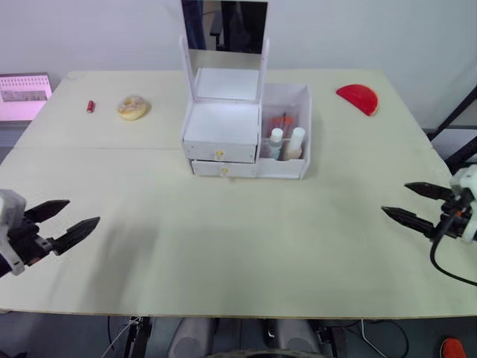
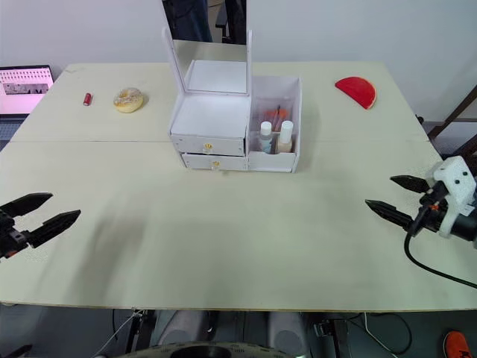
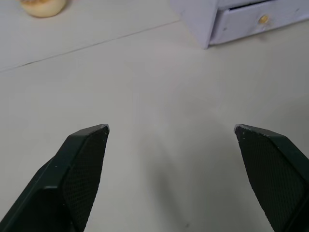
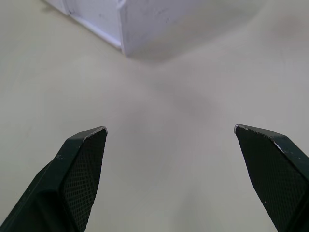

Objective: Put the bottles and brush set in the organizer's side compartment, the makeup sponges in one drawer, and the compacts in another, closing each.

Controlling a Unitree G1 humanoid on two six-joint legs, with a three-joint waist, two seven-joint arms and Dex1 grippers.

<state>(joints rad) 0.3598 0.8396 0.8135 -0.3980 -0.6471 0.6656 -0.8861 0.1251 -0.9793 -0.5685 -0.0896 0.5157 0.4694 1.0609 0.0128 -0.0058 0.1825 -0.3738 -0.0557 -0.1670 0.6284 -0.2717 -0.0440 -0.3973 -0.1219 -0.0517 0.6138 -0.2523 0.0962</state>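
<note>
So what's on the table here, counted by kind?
Organizer with mirror: 1
Bottles in its side compartment: 2
Brush set, orange-red, behind them: 1
Doughnut: 1
Red wedge: 1
Small red item: 1
Total: 7

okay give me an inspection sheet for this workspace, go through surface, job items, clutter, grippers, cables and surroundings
Surface: pale table, a seam running across it.
Job's things: white organizer with mirror; two bottles and an orange-handled item upright in the side compartment; both drawers shut. Sponges, compacts: nothing seen.
Clutter: donut, small red item, red wedge, all behind or beside the organizer.
Grippers: left gripper and right gripper open, empty, near the table's side edges.
Cables: black cable by the right gripper.
Surroundings: white wall; open laptop with a pink screen off the far left corner.
</note>
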